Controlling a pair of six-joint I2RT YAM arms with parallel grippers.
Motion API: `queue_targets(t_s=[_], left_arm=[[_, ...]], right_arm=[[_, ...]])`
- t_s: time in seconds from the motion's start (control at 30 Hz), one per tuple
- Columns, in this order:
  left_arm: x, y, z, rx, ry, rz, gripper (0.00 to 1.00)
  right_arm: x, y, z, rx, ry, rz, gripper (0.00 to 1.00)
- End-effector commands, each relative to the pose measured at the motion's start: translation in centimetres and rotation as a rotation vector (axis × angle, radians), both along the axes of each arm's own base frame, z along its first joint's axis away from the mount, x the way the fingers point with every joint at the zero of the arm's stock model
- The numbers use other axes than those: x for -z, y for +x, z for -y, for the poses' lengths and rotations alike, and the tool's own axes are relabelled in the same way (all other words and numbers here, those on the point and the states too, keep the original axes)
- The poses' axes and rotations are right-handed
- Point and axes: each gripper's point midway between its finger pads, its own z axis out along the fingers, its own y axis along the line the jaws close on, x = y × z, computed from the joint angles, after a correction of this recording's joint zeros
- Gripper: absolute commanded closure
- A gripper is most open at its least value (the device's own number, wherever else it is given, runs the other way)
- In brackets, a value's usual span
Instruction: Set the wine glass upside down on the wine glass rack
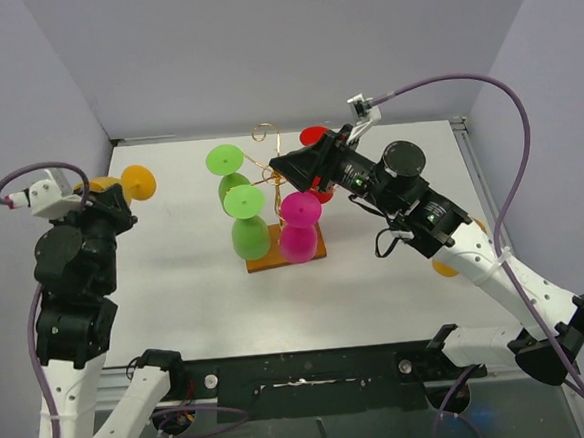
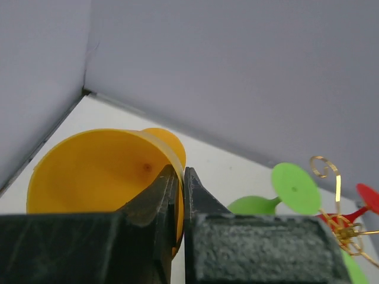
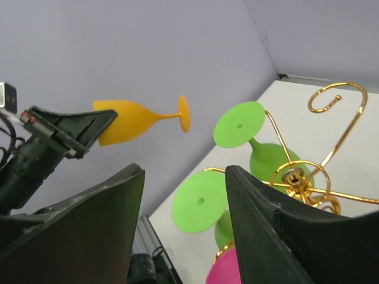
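1. The left gripper (image 2: pixel 179 174) is clamped fully shut on the rim of the orange wine glass (image 2: pixel 100 171), with one finger inside the bowl and one outside.
2. The orange wine glass hangs in the air above the far-left part of the table (image 1: pixel 177 287). It lies on its side with the stem level and the foot pointing toward the wine glass rack (image 1: pixel 285 260), and it is well apart from the rack.
3. The rack stands at the table centre on a brown wooden base, with gold scroll arms spreading from its post.
4. The rack carries two green glasses (image 1: pixel 244 217) and a pink glass (image 1: pixel 299 229), all with feet uppermost. A red glass (image 1: pixel 313 134) is partly hidden behind the right gripper (image 1: pixel 283 165).
5. The right gripper hovers at the rack top. Its jaws stand wide apart with nothing gripped between them.
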Motion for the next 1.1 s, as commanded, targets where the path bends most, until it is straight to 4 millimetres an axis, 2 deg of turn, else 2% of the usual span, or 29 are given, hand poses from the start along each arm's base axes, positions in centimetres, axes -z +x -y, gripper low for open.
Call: queue_targets(t_s=[0.0, 0.3, 0.43, 0.53, 0.67, 0.87, 1.07], left_arm=[[-9.5, -2.3, 1.3, 0.094, -0.097, 0.344, 1.0], [-17.2, -5.2, 4.9, 0.334, -0.198, 0.649, 1.0], [-18.9, -5.4, 6.9, 0.461, -0.247, 0.731, 1.0], [-19.3, -5.2, 7.8, 0.521, -0.277, 0.775, 1.0], [-19.3, -5.0, 8.6, 0.575, -0.291, 0.818, 1.0], [-19.3, -5.7, 9.1, 0.63, -0.321, 0.884, 1.0], [-18.6, -5.2, 9.6, 0.674, -0.378, 0.898, 1.0]], right_arm=[[-4.1, 0.0, -0.8, -0.048, 0.187, 0.056, 0.42], [-6.6, 0.6, -3.1, -0.123, 0.356, 0.043, 0.4], [-8.2, -0.2, -4.4, -0.167, 0.438, 0.052, 0.4], [-9.2, -0.9, -4.5, -0.172, 0.498, 0.085, 0.39], [-9.9, -1.0, -3.7, -0.146, 0.592, 0.078, 0.35], [-11.5, -1.3, -3.1, -0.099, 0.68, 0.066, 0.39], [-11.3, 0.6, -3.7, 0.009, 0.656, -0.023, 0.41]])
